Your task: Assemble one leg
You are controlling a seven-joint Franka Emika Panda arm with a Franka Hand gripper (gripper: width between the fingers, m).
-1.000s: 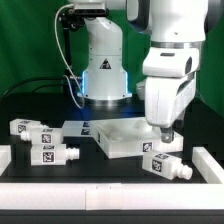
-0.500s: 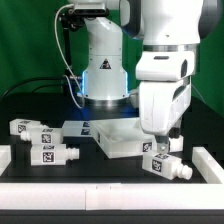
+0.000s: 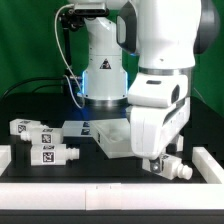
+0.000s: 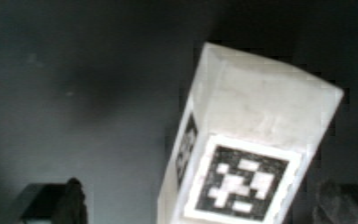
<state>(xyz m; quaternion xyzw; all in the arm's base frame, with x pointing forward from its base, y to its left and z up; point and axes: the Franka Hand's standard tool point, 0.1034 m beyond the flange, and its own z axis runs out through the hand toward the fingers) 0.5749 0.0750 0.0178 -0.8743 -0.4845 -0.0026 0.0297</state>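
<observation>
Arm: it has dropped steadily over the last second and now hides much of the spot it was heading for.
Gripper (image 3: 160, 161): jaws apart, one finger (image 4: 51, 200) on each side of the leg, neither seeming to touch it.
Leg (image 3: 176, 169): lying on the table at the exterior view's right, just beside the flat panel (image 3: 113, 139).
Other legs (image 3: 28, 128): unmoved.
Meaning: the reach looks finished; I'd say closing on the leg comes next.

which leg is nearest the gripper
The leg on the exterior view's right, by the panel's front corner: the open gripper hangs right over it. The other legs in sight lie far off on the left.
</observation>
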